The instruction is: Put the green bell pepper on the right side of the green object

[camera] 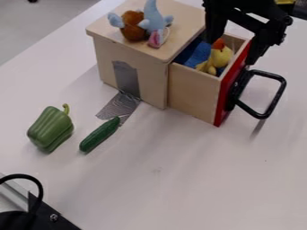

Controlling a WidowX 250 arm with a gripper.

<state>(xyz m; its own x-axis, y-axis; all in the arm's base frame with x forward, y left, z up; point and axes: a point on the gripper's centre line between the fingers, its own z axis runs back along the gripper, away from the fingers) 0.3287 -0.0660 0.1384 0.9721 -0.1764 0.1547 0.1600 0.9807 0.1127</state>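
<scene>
The black gripper (pixel 231 50) is in the upper right part of the camera view, above the drawer (pixel 195 92) that is pulled out from the wooden box (pixel 155 85). Its two fingers are wide apart. One is over the inside of the drawer, and the other is near the red front panel (pixel 226 92). The yellow plush toy (pixel 221 57) appears between them, but I cannot tell if some finger touches it or the wood.

The green bell pepper (pixel 51 128) lies on the white table (pixel 180 179), well apart from the gripper, towards the left edge of the view and lower in it. Its stem points to the upper right. The dark green cucumber (pixel 99 134) lies near it, on the side towards the box, and it is placed at a slant. The two vegetables are apart from each other.

Between the gripper and the pepper there is the wooden box. On its top are a brown plush toy (pixel 133 26) and a light blue plush toy (pixel 155 20). Inside the drawer, a blue thing (pixel 198 55) is beside the yellow toy. The black handle (pixel 277 96) stands out from the red panel. Grey tape (pixel 117 108) goes from the box down onto the table, and the upper end of the cucumber is at this tape. A black cable (pixel 37 183) bends in the lower left corner.
</scene>
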